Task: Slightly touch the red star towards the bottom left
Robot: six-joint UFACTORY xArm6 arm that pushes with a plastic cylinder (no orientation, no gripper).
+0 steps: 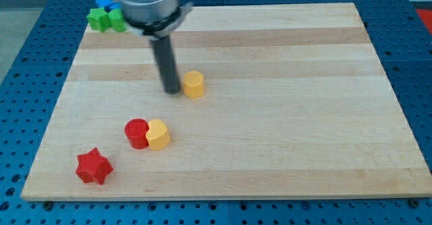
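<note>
1. On the camera view, you see my tip (173, 91) resting on the wooden board (283, 137); it is a bare rod, holding nothing, just left of the yellow block (194, 84).
2. Below and left of my tip, well apart, sits the red star (92, 166), near the board's bottom-left corner.
3. Between them lie the red cylinder (137, 132) and yellow heart (158, 134), touching.
4. You would judge the nudge not yet begun.
5. Around the board lies a blue perforated table (27, 83); green blocks (106, 19) and a blue one (105, 2) cluster up-left of my tip.
</note>
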